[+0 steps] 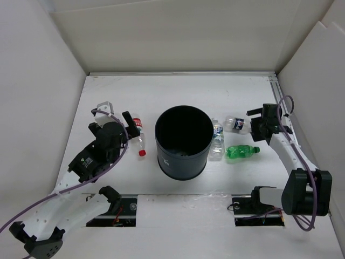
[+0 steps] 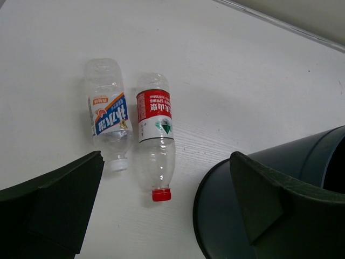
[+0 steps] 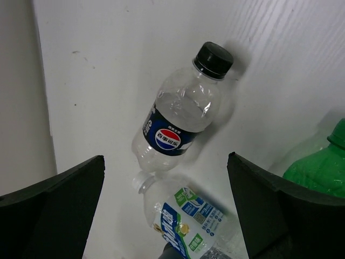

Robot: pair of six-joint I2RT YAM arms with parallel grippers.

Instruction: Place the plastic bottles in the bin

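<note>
The left arm (image 1: 81,162) and the right arm (image 1: 285,148) are built of white links joined by bulky black joint housings, and a thin purple cable (image 1: 32,208) loops loosely along each. The left gripper (image 2: 167,156) and right gripper (image 3: 165,157) carry broad, wedge-shaped, matte near-black fingers (image 2: 48,205).

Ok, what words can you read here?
"农夫山泉" on the red label of the clear red-capped plastic bottle.
"百事可乐" on the dark-blue label of the clear black-capped plastic bottle.
Blue-and-orange label on the clear white-capped bottle: too blurred.
Green-and-blue label on the other white-capped bottle: too blurred.
White mark on the tall black plastic bin: too small.
</note>
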